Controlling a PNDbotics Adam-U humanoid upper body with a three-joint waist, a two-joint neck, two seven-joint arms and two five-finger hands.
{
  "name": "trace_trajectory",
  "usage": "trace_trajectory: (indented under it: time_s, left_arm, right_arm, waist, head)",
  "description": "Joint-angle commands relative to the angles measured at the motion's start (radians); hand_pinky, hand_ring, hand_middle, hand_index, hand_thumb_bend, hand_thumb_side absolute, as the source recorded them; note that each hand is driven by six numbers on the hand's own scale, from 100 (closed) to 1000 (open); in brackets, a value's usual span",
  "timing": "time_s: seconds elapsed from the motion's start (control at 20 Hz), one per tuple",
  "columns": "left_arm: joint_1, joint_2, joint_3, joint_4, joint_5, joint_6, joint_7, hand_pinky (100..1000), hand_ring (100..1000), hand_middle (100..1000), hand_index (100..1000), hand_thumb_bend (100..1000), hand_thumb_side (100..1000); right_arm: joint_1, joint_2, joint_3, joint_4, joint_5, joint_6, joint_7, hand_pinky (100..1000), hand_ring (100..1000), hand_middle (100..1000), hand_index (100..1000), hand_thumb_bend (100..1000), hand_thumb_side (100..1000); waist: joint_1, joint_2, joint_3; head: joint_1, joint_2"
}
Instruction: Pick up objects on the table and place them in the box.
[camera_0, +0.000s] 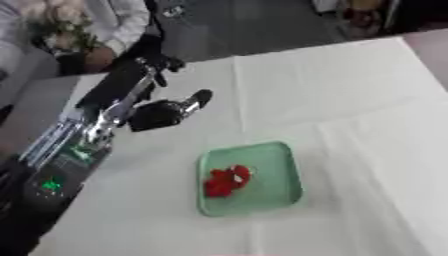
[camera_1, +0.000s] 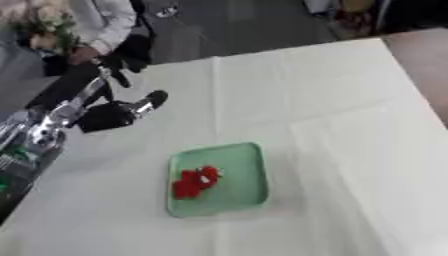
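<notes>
White-clothed tabletop (camera_0: 350, 100): red objects (camera_0: 227, 181) lie inside the green box (camera_0: 289, 170). My left hand (camera_0: 166, 112), fingers relaxed and empty, should withdraw clear of its rim.

Red object (camera_0: 227, 181) lies in green tray (camera_0: 282, 165); left hand (camera_0: 166, 112) nearby.

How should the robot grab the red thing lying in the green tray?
Probably from straight above, pinching across its narrow middle. The red thing lies low and flat on the green tray, and the raised rim blocks any sideways approach. The left hand hovers over the cloth beyond the tray's left corner, so it seems the nearer one to use.
</notes>
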Motion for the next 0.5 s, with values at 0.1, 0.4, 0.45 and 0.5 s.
trace_trajectory:
  time_s: [0.1, 0.4, 0.45, 0.5]
  left_arm:
    - [-0.011, -0.071, 0.059, -0.028, 0.101, -0.075, 0.223, 356, 532, 698, 824, 469, 796]
    - [-0.044, -0.097, 0.054, -0.028, 0.200, -0.162, 0.355, 363, 534, 696, 822, 467, 789]
    - [-0.057, -0.104, 0.054, -0.028, 0.214, -0.174, 0.362, 364, 535, 697, 823, 467, 789]
    - [-0.066, -0.109, 0.056, -0.028, 0.225, -0.183, 0.366, 369, 536, 695, 820, 468, 782]
  right_arm:
    - [0.015, -0.037, -0.006, -0.015, 0.014, -0.001, -0.001, 100, 356, 334, 438, 146, 395]
    - [0.039, -0.049, 0.001, -0.015, 0.013, 0.001, 0.012, 100, 333, 318, 437, 140, 394]
    - [0.040, -0.050, 0.004, -0.015, 0.012, 0.002, 0.015, 100, 330, 317, 438, 140, 394]
    - [0.040, -0.050, 0.005, -0.015, 0.010, 0.002, 0.019, 100, 325, 318, 438, 140, 395]
  waist:
    - [-0.017, -0.016, 0.021]
    - [-0.023, -0.021, 0.043]
    - [-0.023, -0.022, 0.044]
    - [-0.024, -0.023, 0.045]
  head:
    - [-0.011, -0.097]
    - [0.159, -0.218]
    - [0.179, -0.229]
    - [0.190, -0.234]
